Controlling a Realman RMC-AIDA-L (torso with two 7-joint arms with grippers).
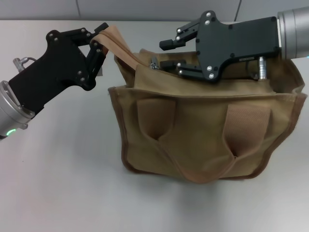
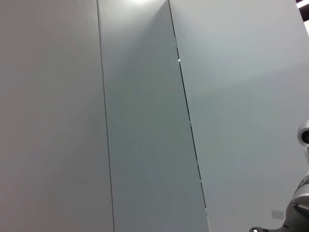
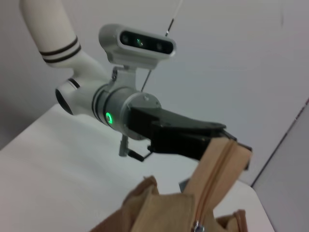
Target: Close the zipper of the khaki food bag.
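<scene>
The bag stands upright on the white table, right of the table's middle and nearer its far edge, with one broad side facing the robot. One looped handle hangs down flat against that near side. Darker piping runs along the bottom edge and the corners. The top is gaping, the far wall visible behind the near rim.

The left gripper is at the bag's left end, above the table and level with the bag's top. Its black fingers are pinched on the end of the zipper tape, which rises slanting from the bag's left top corner up to the fingers, drawn taut. In the right wrist view the same tape runs up from the bag into the left gripper, with the zipper line down its middle and a small silver pull low on it, near the bag's top.

The right gripper reaches in from the right, lying across the bag's open top. Its fingers point left and stand apart with a moderate gap, one above the other, holding nothing. The lower finger sits just beside the shiny pull at the left part of the opening; whether it touches the pull cannot be told.

The left wrist view shows grey wall panels and, at the lower right corner, part of a silver robot arm.
</scene>
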